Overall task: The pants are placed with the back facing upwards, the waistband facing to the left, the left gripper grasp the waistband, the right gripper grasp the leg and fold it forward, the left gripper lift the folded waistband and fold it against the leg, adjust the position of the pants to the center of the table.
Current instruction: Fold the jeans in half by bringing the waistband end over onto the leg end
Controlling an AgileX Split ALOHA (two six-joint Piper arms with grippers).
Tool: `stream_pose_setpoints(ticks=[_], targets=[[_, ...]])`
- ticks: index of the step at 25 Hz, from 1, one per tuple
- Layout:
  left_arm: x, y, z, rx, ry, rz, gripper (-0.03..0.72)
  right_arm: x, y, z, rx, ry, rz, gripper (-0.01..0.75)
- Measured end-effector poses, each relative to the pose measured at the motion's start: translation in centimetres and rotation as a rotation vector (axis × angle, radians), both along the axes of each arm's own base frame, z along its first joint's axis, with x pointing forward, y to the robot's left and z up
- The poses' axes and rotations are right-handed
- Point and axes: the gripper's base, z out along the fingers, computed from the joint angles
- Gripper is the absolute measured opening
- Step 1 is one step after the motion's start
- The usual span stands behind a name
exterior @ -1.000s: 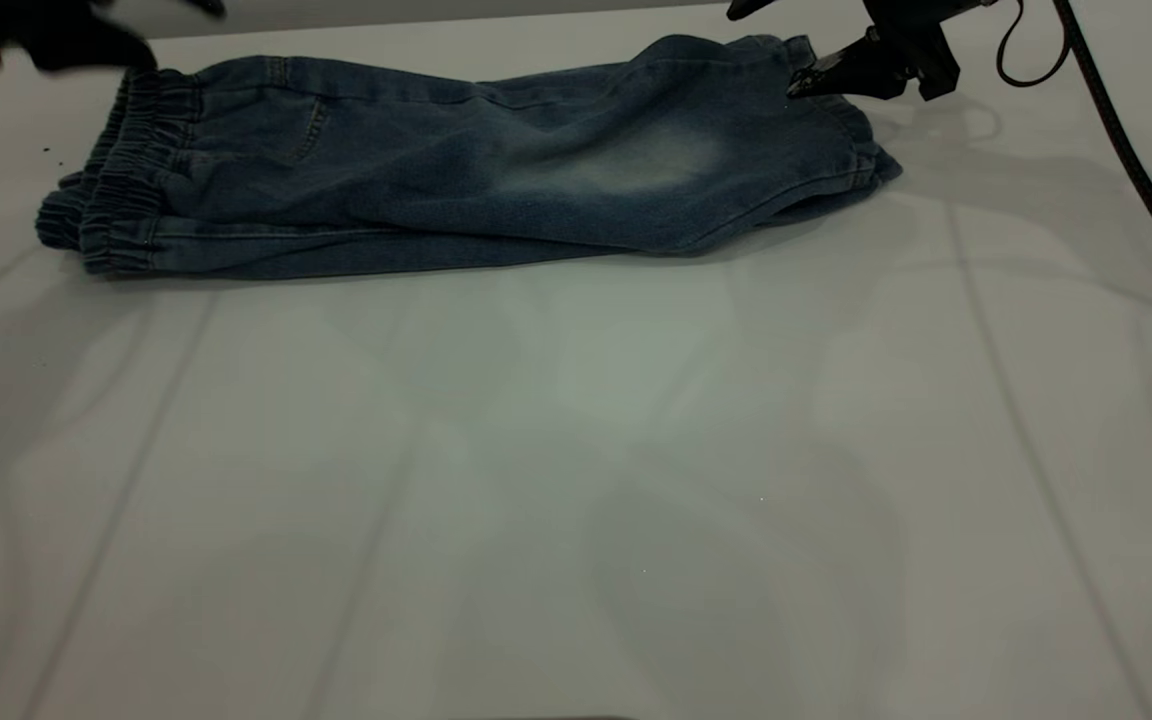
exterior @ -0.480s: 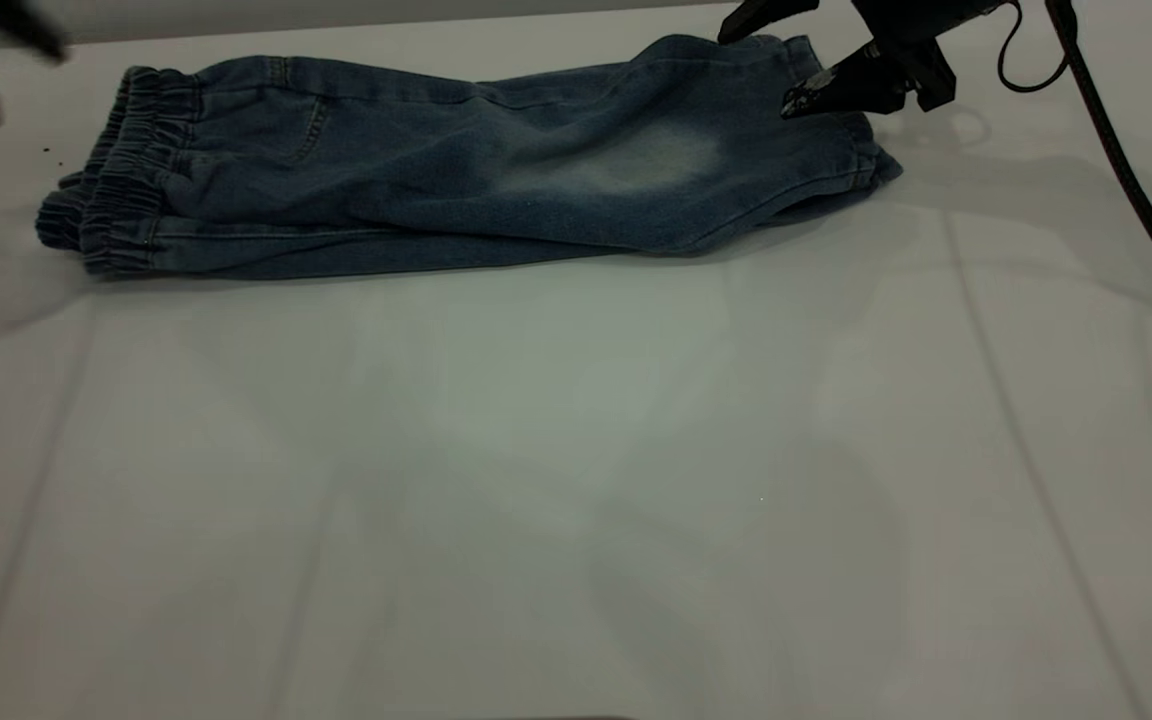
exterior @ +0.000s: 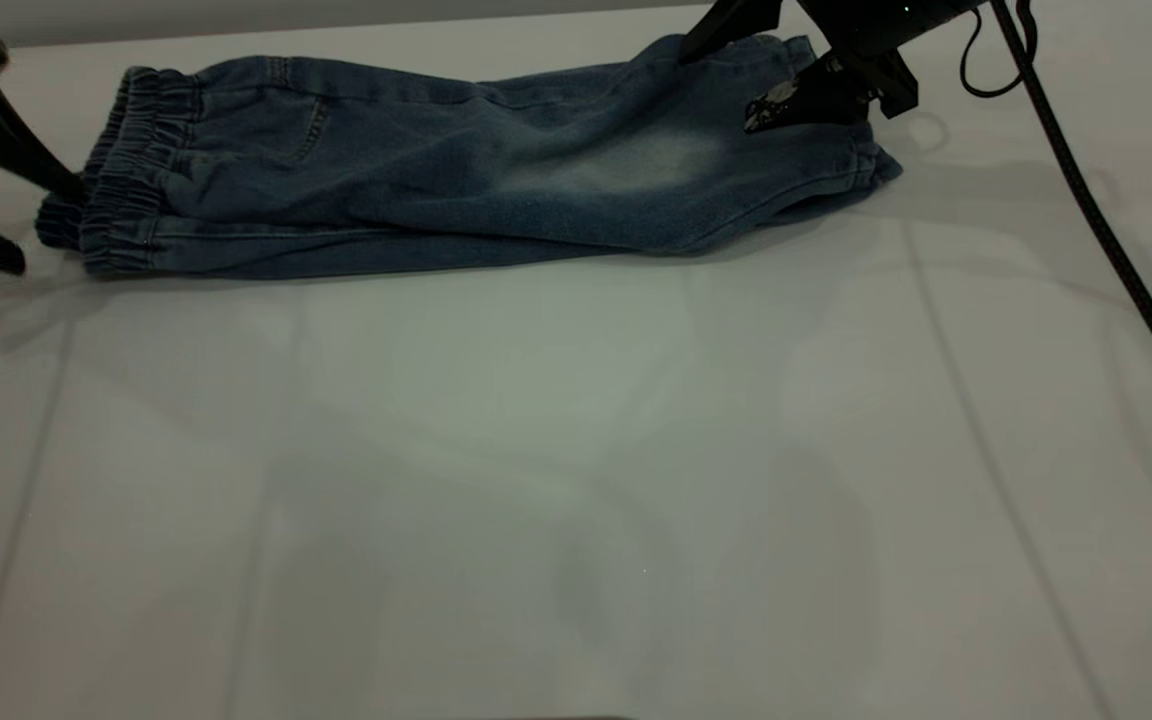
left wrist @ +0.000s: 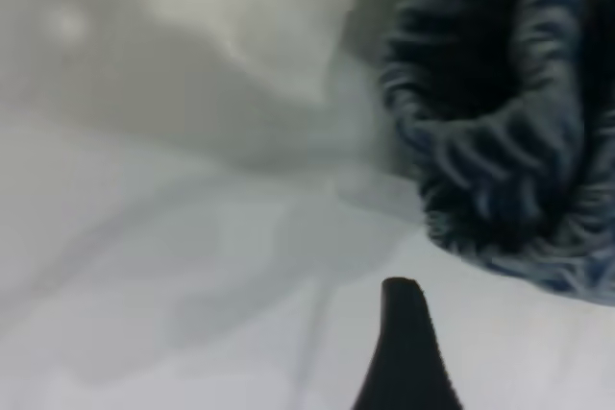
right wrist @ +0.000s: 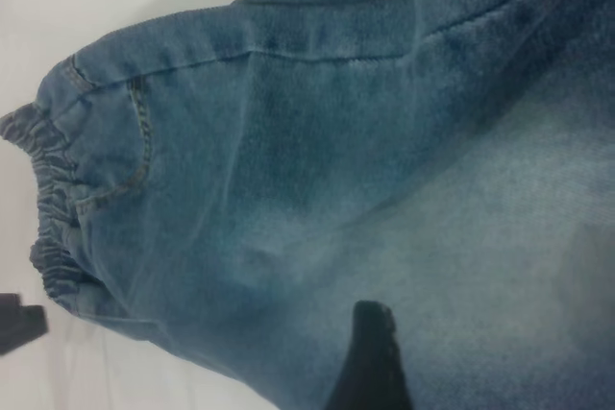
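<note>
Your left gripper (exterior: 6, 215) has come down beside the waistband (exterior: 121, 175), fingers spread wide and empty, so the second fold looks about to start. Your right gripper (exterior: 726, 70) has slid inward over the leg (exterior: 636, 160), open, gripping nothing. The pants (exterior: 456, 170) lie folded lengthwise at the counter's (exterior: 576, 480) far edge, faded patch up.

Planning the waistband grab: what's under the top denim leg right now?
The pants lie folded lengthwise; beneath the leg a lower denim layer peeks out along the near edge, on the table. Whatever that layer carries is covered.
</note>
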Motion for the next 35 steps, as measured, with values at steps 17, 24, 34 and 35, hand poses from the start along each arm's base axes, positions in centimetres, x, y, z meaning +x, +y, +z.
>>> stream_pose_setpoints(ticks=[17, 24, 34, 35], targets=[[1.4, -2.5, -3.0, -0.004, -0.048, 0.010, 0.509, 0.1, -0.1, 0.0, -0.002, -0.003, -0.002, 0.498], [1.3, -2.8, -3.0, -0.023, -0.038, -0.002, 0.519, 0.1, -0.1, 0.0, -0.003, -0.003, -0.001, 0.498], [0.9, -3.6, -2.8, -0.135, 0.025, 0.011, 0.519, 0.1, -0.1, 0.0, -0.003, -0.003, -0.001, 0.498], [0.8, -3.7, -2.8, -0.151, 0.036, 0.005, 0.519, 0.1, -0.1, 0.0, -0.003, -0.003, -0.001, 0.498]])
